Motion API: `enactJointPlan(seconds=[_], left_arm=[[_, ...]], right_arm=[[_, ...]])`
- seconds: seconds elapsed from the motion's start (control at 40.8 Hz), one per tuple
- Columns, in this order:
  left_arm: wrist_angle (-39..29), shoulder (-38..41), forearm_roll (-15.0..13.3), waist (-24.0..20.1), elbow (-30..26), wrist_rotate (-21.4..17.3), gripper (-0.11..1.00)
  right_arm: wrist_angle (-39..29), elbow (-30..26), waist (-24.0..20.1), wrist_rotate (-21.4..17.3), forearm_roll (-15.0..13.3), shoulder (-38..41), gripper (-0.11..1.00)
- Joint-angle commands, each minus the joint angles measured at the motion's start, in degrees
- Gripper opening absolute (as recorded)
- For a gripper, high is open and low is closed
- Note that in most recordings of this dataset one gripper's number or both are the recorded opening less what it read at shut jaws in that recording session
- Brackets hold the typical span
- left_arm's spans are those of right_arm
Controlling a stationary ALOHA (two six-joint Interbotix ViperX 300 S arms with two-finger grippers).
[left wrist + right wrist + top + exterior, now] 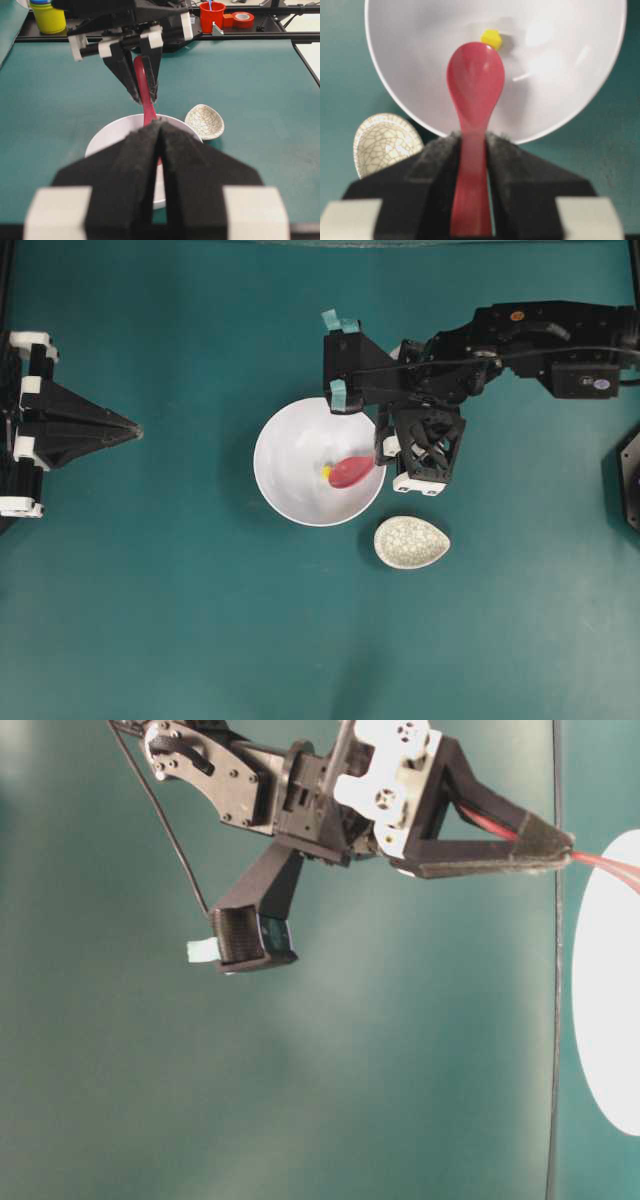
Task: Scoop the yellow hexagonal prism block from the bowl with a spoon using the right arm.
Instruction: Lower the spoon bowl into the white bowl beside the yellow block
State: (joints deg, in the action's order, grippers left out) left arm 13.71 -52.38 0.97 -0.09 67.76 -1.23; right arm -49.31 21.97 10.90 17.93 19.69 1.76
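The white bowl [285, 450] stands mid-table with the tiny yellow hexagonal prism block [326, 471] on its floor. My right gripper [383, 452] hovers over the bowl's right rim, shut on the handle of the pink-red spoon [350, 471]. In the right wrist view the spoon [475, 80] reaches into the bowl [560, 75], its scoop tip touching or just short of the block [491, 38], and the scoop is empty. The right gripper [472, 137] clamps the handle. My left gripper [135, 428] rests far left, shut and empty; it is the right gripper that hides part of the bowl [110, 137].
A speckled oval spoon rest [411, 542] lies just off the bowl's lower right. In the left wrist view a yellow container [48, 15], a red cup [211, 15] and a red tape roll [243, 19] stand beyond the table's far edge.
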Motion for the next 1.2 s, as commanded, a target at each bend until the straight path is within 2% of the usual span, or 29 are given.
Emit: enactJointPlan(seconds=[0.0, 0.663, 1.178], left_arm=[[0.53, 0.18, 0.18, -0.09, -1.41, -0.09, -0.01], [0.44, 0.18, 0.18, -0.09, -1.41, -0.09, -0.01], [0.53, 0.09, 0.18, -0.09, -1.41, -0.09, -0.01]], right_arm=[[0.00, -1.32, 0.09, 0.09, -0.09, -0.35, 0.22], [3.52, -1.32, 0.09, 0.26, -0.18, 2.37, 0.22], [9.93, -1.32, 0.09, 0.26, -1.49, 3.16, 0.22]])
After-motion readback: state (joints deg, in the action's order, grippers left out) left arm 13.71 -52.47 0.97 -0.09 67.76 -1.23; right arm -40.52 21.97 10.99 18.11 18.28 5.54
